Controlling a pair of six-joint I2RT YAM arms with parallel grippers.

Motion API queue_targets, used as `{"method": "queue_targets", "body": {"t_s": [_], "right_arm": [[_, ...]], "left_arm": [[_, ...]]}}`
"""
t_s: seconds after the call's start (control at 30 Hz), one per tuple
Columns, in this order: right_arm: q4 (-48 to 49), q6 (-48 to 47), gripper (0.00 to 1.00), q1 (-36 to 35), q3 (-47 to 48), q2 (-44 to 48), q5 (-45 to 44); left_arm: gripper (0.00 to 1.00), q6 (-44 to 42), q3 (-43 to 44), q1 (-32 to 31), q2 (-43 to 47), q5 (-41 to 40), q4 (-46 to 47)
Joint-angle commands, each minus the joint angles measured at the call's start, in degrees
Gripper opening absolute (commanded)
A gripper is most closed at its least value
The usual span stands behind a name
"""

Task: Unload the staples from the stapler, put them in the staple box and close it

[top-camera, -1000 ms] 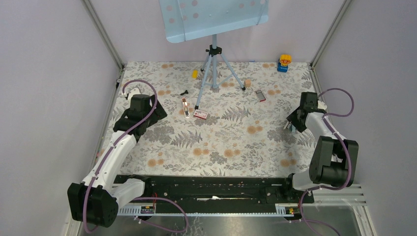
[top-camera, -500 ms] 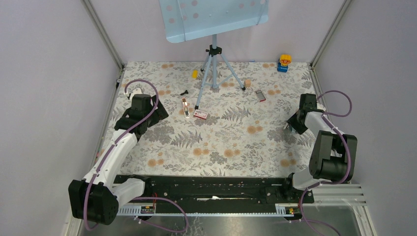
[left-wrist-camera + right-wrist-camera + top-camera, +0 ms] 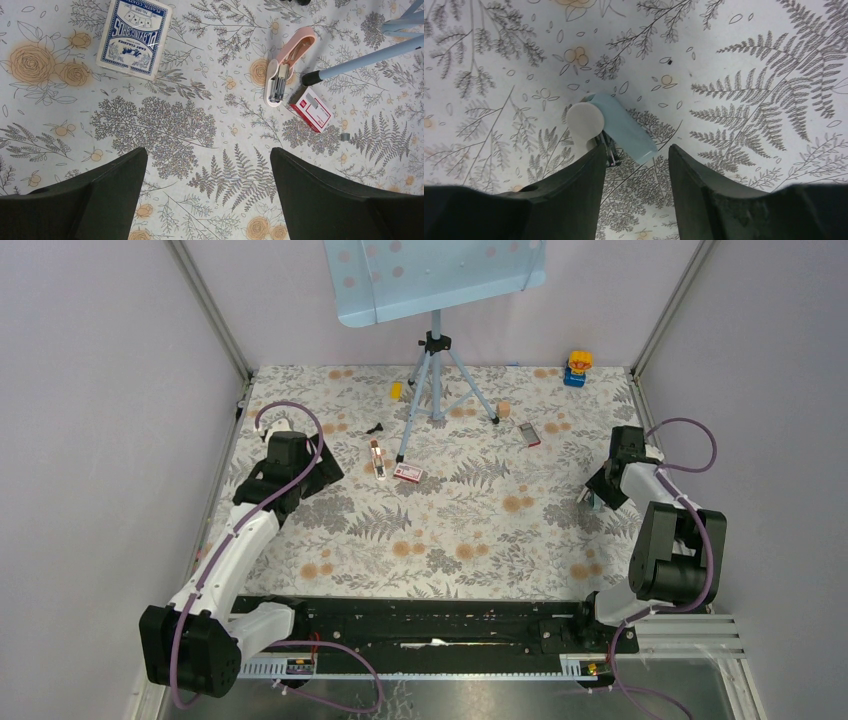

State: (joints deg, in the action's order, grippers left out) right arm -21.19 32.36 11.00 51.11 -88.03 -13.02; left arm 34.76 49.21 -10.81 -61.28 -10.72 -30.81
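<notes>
Floral tablecloth below: my left gripper hangs wide open and empty near the pink stapler. My right gripper, half-open, loosely straddles a pale blue stapler.

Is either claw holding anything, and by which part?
The left claw holds nothing. The right claw flanks one end of a pale blue object; whether it grips cannot be told.

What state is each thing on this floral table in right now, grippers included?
Pink-and-white stapler: swung open, lying untouched.
Red-and-white flat box: lying flat, looks closed.
Blue-and-white playing-card box: lying flat, looks closed.
Left gripper: wide open, empty.
Right gripper: part open astride pale blue stapler, apparently not clamped.
</notes>
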Motion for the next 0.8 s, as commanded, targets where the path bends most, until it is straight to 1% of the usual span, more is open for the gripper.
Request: {"method": "queue_targets", "body": {"t_s": [0.0,0.1,0.17,0.23,0.3,0.4,0.6,0.77], "right_arm": [[0.1,-0.7,0.59,0.4,2.7,-0.9,-4.6],[1.0,0.5,0.6,0.7,3.2,-0.7,-6.3],[1.5,2.1,0.54,0.9,3.2,-0.7,-6.6],[3.0,2.8,0.45,1.2,3.0,-0.1,-6.7],[2.4,4.9,0.42,1.6,2.5,0.6,-8.6],[4.8,6.3,0.38,2.0,0.6,0.9,-7.7],[3.7,3.6,0.36,2.0,2.8,-3.5,-6.0],[2.8,1.8,0.34,2.0,3.9,-6.9,-3.0]], "left_arm": [[0.97,-1.1,0.2,0.0,-0.3,1.2,3.3],[0.97,-1.1,0.3,0.0,0.0,1.7,3.7],[0.97,-1.0,0.2,0.0,0.3,1.9,4.1],[0.97,-0.4,-0.3,0.0,0.2,2.4,4.1],[0.97,-0.5,-0.6,0.0,-0.3,3.6,4.6],[0.96,-1.3,0.6,0.1,-0.5,2.5,4.2],[0.96,-1.2,0.3,0.3,0.6,2.7,4.6],[0.96,-2.9,-0.9,0.3,2.5,6.6,5.9]]}}
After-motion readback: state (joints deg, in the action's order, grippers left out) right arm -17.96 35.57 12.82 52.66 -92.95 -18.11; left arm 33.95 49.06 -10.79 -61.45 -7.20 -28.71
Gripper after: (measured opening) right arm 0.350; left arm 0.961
